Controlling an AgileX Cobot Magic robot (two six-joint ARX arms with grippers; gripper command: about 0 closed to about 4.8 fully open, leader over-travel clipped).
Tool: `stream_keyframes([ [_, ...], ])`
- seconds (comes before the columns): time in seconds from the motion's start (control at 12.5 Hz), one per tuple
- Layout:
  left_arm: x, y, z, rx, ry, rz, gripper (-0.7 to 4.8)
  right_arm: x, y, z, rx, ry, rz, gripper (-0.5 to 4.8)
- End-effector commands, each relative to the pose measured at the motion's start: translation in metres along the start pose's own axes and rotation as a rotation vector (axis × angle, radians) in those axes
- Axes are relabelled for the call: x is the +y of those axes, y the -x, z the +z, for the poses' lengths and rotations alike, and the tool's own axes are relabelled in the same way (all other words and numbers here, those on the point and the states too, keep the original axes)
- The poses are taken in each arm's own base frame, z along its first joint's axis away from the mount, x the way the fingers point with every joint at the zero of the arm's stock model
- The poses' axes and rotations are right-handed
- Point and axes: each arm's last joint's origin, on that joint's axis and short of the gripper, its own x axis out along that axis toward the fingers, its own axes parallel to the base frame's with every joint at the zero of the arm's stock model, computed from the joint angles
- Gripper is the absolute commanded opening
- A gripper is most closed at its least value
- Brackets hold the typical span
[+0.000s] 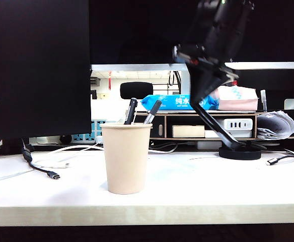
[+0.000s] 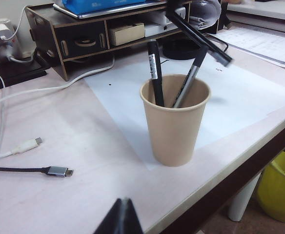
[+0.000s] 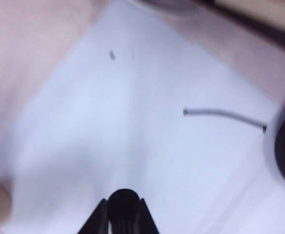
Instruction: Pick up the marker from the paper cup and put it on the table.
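Clearly, the right gripper point(image 3: 123, 214) is clamped on the marker point(image 3: 123, 204), holding it in the air above and to the right of the paper cup point(image 1: 126, 157). That cup stands on the table point(image 1: 212, 186) with a black pen point(image 1: 131, 111) and a grey-barrelled pen point(image 1: 152, 111) inside. Near the cup, only a dark tip of the left gripper point(image 2: 120, 219) shows; I cannot tell how it stands.

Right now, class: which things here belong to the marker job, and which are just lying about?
Job: thick black marker, held in the right gripper over the wide white table; plain beige paper cup; left gripper, held up above the table.
Lying about: slim black pen and grey-barrelled pen, both in the cup; black cable; dark wooden shelf.
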Motion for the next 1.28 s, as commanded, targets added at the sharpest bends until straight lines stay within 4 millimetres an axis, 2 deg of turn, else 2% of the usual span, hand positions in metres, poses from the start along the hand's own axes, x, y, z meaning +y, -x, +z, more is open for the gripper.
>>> stream_keyframes([
  [0.08, 0.0, 0.0, -0.002, 0.014, -0.005, 0.0, -0.04, -0.001, -0.007, 0.0, 0.025, 0.009, 0.0, 0.43],
  [0.64, 0.0, 0.0, -0.002, 0.014, -0.005, 0.0, -0.04, -0.012, -0.05, -0.001, 0.092, -0.005, 0.012, 0.44],
  [1.12, 0.0, 0.0, -0.002, 0.014, -0.006, 0.0, -0.04, -0.016, -0.062, -0.001, 0.106, -0.007, -0.008, 0.45],
  [1.28, 0.0, 0.0, -0.002, 0.014, -0.005, 0.0, -0.04, -0.016, -0.062, -0.001, 0.106, -0.006, -0.009, 0.65],
])
